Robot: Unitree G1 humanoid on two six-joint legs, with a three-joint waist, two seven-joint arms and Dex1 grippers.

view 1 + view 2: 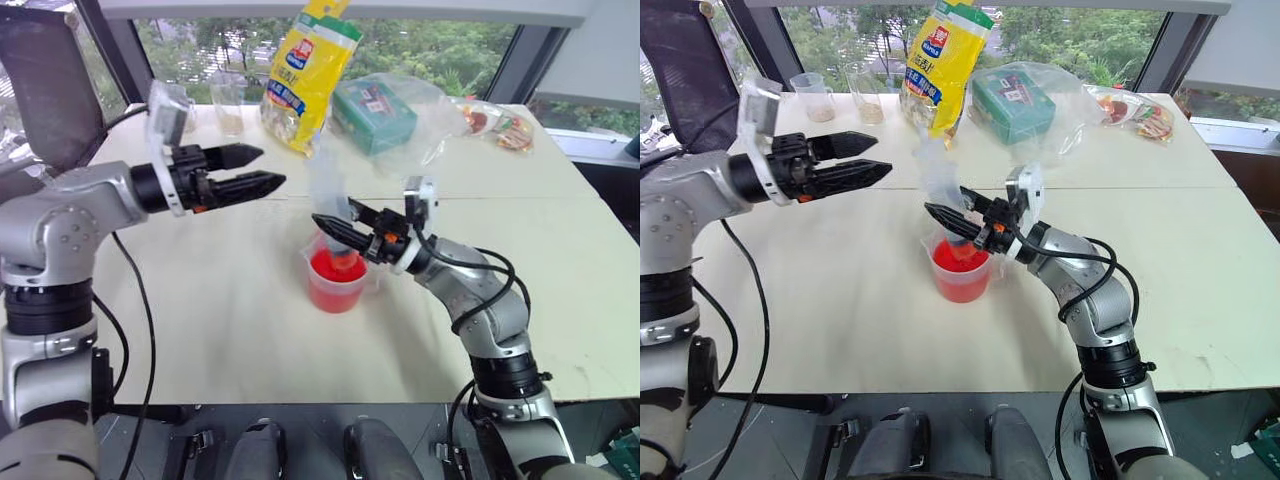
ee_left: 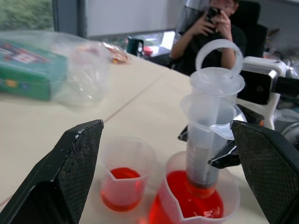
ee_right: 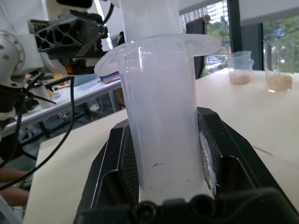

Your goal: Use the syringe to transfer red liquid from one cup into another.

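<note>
The syringe (image 1: 328,190) stands upright with its orange-red tip dipped in the red liquid (image 2: 194,203) of the wide spouted beaker (image 1: 337,283) at the table's middle. My right gripper (image 1: 336,230) is shut on the syringe's barrel (image 3: 159,140) just above the beaker's rim. The small narrow cup (image 2: 124,179) stands right beside the beaker and holds a little red liquid. My left gripper (image 1: 252,169) is open and empty. It hovers level to the left of the syringe's top, apart from it, and its fingers (image 2: 74,168) frame the syringe in the left wrist view.
A yellow snack bag (image 1: 305,75) and a green box in a clear plastic bag (image 1: 375,112) stand at the back of the white table (image 1: 230,330). Two clear cups with brownish contents (image 1: 820,100) sit at the back left, snack packs (image 1: 500,125) at the back right. A person (image 2: 210,28) sits beyond the table.
</note>
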